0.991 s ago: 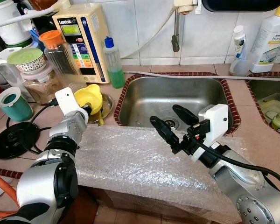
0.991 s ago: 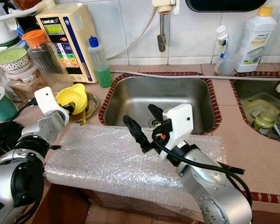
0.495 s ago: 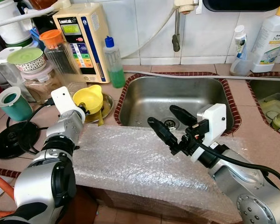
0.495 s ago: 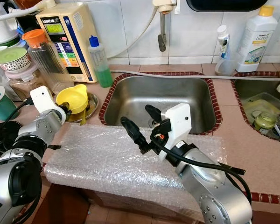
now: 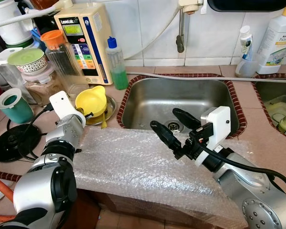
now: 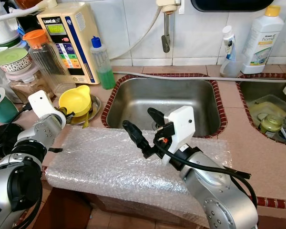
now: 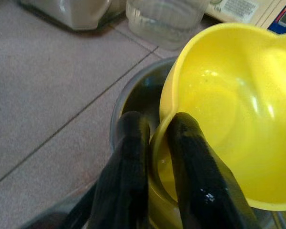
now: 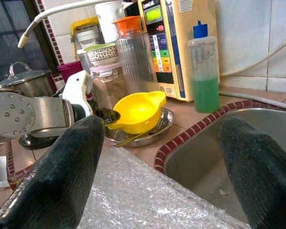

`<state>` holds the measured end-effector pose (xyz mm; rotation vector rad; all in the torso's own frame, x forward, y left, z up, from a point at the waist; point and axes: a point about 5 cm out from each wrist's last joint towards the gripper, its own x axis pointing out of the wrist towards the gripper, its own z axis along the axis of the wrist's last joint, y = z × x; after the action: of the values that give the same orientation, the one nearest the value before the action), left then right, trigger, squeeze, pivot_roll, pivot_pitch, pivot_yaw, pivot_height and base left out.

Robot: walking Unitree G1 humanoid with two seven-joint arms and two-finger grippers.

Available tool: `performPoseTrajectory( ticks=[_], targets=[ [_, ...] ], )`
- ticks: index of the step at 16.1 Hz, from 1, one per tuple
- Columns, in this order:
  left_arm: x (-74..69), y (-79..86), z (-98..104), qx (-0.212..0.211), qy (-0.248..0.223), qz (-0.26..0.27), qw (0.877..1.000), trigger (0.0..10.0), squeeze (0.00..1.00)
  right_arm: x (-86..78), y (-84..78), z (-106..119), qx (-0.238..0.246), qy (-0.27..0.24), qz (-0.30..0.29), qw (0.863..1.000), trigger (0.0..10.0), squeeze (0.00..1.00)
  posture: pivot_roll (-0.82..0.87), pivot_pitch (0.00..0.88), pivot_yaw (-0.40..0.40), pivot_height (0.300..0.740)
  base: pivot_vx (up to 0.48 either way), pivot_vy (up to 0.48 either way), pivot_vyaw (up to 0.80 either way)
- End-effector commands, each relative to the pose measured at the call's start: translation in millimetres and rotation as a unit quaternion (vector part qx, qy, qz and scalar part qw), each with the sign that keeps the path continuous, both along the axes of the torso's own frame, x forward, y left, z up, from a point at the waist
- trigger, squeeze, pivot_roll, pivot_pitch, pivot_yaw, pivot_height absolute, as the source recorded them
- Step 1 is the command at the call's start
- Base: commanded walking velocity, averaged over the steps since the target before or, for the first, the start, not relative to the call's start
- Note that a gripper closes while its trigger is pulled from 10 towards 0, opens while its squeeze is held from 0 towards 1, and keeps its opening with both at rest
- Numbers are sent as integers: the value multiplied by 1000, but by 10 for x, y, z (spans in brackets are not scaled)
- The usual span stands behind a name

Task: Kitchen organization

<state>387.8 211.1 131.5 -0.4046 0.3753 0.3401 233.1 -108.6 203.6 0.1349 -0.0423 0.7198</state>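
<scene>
A yellow bowl (image 5: 90,101) sits tilted in a shallow steel dish (image 5: 109,106) on the counter left of the sink. My left gripper (image 7: 155,126) is shut on the bowl's near rim, one black finger inside and one outside; it also shows beside the dish (image 5: 85,116). A sheet of bubble wrap (image 5: 133,162) covers the counter's front edge. My right gripper (image 5: 166,119) hovers open over the wrap's far edge, just in front of the steel sink (image 5: 181,102), with nothing between its fingers (image 8: 62,176).
Behind the dish stand a green soap bottle (image 5: 115,64), a cream water ioniser (image 5: 83,40) and several jars (image 5: 35,78). A teal cup (image 5: 13,106) and a black kettle base (image 5: 12,140) sit at the left. A white detergent bottle (image 5: 276,38) stands at the right by a second basin (image 5: 276,109).
My left arm has drawn back a little to the left, and the bowl has stayed about as high in the dish. The right gripper has drifted slightly left and stays open.
</scene>
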Motion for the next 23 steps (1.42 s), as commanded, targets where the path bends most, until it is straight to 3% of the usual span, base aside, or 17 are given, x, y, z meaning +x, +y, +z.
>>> performPoseTrajectory(
  ticks=[1, 3, 5, 6, 8, 10, 14, 16, 17, 19, 23],
  targets=[
    [-5, 133, 67, 11, -23, 14, 1000, 0, 0, 15, 23, -3, 1, 5, 5, 1000, 10000, 0, -87, 0, 144, 740, 0, 0, 0],
    [-21, 156, 59, 14, -36, 23, 999, 0, 0, 29, 21, -17, 12, 12, 1, 1000, 10000, 0, -85, 0, 141, 740, 0, 0, 0],
    [-54, 172, 15, 10, -45, 34, 998, 0, 0, 96, -32, 3, 98, 52, -20, 994, 10000, 0, -79, 0, 131, 740, 0, 0, 0],
    [-72, 169, -17, 4, -45, 37, 998, 0, 0, 146, -88, 4, 173, 88, -31, 980, 10000, 0, -76, 0, 125, 740, 0, 0, 0],
    [-78, 174, -18, 0, -60, 42, 997, 0, 0, 164, -124, -33, 203, 104, -41, 973, 10000, 0, -72, 0, 120, 740, 0, 0, 0],
    [-73, 164, 12, 0, -77, 41, 996, 0, 0, 186, -137, -75, 199, 111, -46, 973, 10000, 0, -69, 0, 117, 740, 0, 0, 0],
    [-43, 27, 202, 18, -169, 5, 986, 0, 0, 262, -160, -113, 191, 132, -70, 970, 10000, 0, -62, 0, 112, 740, 0, 0, 0],
    [-51, -8, 241, 28, -190, -2, 981, 0, 0, 296, -187, -139, 177, 132, -88, 971, 10000, 0, -60, 0, 108, 740, 0, 0, 0],
    [-65, -83, 280, 45, -213, -19, 976, 0, 0, 376, -199, -159, 138, 116, -119, 976, 10000, 0, -60, 0, 107, 740, 0, 0, 0],
    [-95, -316, 335, 77, -245, -74, 964, 0, 0, 511, -112, -132, 122, 99, -133, 979, 10000, 0, -62, 0, 107, 740, 0, 0, 0],
    [-222, -784, 266, 81, -270, -148, 948, 0, 0, 676, 31, -89, 126, 87, -134, 979, 10000, 0, -54, 0, 96, 740, 0, 0, 0]
  ],
)
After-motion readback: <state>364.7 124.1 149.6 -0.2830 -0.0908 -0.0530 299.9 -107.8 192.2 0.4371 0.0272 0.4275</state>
